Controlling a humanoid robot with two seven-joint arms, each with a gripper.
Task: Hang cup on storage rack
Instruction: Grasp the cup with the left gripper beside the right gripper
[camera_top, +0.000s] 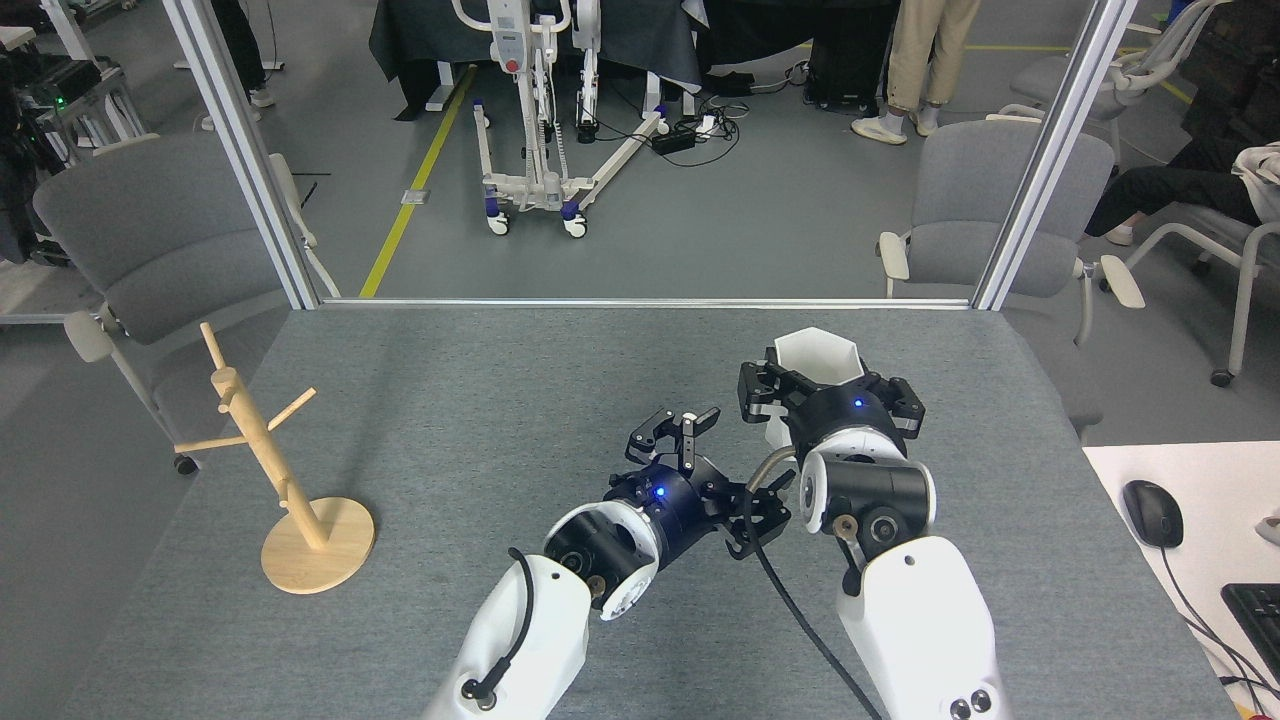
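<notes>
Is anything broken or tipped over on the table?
Nothing looks broken or spilled. The wooden rack stands on its base, leaning a little in this view. The white cup sits upright in the right gripper. The left gripper holds nothing.

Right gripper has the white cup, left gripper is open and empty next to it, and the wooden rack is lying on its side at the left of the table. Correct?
Not quite. In the head view the storage rack stands upright on its disc base, not on its side. The rest holds: the right gripper holds the cup, and the left gripper is open and empty beside it.
</notes>
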